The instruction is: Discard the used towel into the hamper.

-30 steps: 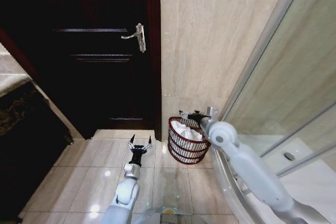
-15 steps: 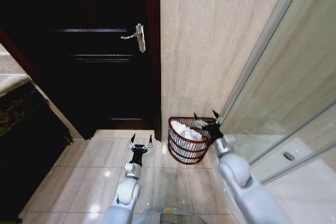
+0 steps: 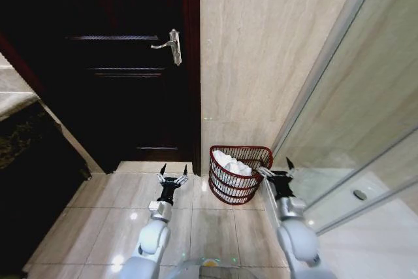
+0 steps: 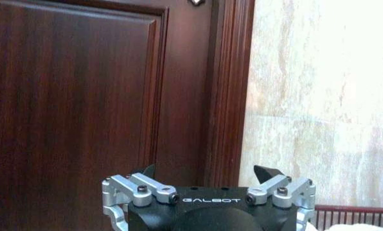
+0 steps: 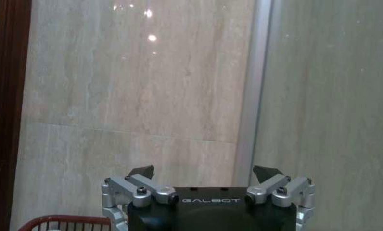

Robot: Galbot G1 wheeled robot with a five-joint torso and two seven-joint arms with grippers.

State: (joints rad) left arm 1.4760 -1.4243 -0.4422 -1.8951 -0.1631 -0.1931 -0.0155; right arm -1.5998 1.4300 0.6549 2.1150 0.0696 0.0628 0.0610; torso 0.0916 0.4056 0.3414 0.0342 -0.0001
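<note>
Right claw [image 3: 277,172] is spread wide and holding nothing, now pulling back from over the hamper [image 3: 238,174] to just beside its rim, shower-glass side. White towel [image 3: 230,162] is lying inside the hamper against the tiled wall: drop looks done. Left claw [image 3: 172,175] is hanging open, empty, over the floor tiles.

The room was viewed downward from the head; the hamper [image 3: 239,174] rim was shared by both forward-facing wrist views.
</note>
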